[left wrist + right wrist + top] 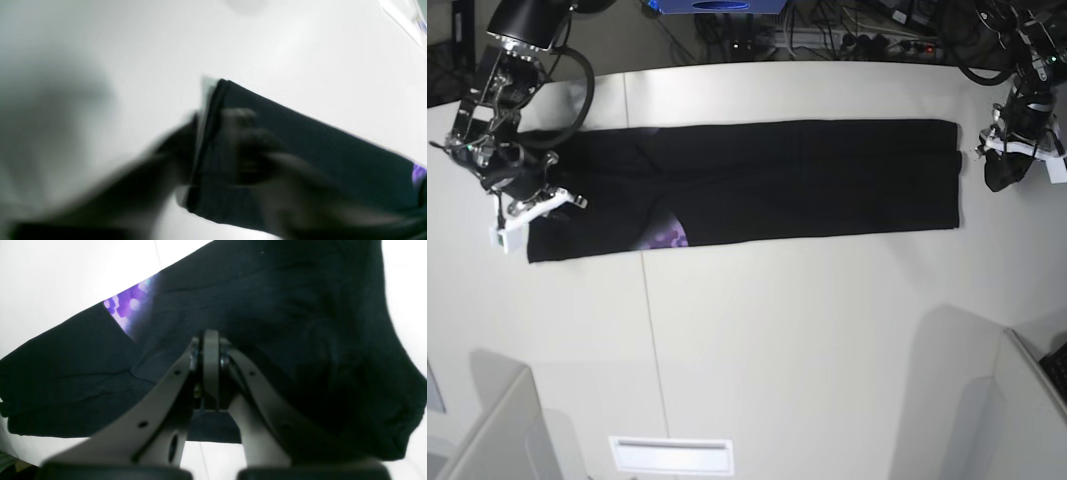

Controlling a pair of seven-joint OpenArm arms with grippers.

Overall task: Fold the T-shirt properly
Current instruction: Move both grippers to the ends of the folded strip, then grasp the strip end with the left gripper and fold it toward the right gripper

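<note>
One long black band of cloth is what the T-shirt [757, 180] amounts to here — already folded lengthwise, it lies flat across the far half of the white table [807, 340], running from the right gripper [527, 205] at one end almost to the left gripper [1012, 165] at the other.

As a judgement, it will handle as soft, light and limp: no stiffness to carry a fold, so any lifted edge will sag and drag unless both corners go up together. The layers may slide on each other, and the smooth tabletop gives little grip. The best holds look to be the two corners of a short end, pinched through all the layers.

The right gripper sits over its end of the band; in the right wrist view its fingers [206, 353] are drawn together, but whether cloth is caught between them I cannot tell, since the tips are dark against black fabric. The left gripper stands just beside the other short end, seemingly off the cloth; the left wrist view is badly smeared, and how far its fingers are parted cannot be made out.

No brand, label or readable writing shows anywhere. The only marking is a patch of purple print [667, 238] peeking from the near edge of the fold — patterned, without letters.
</note>
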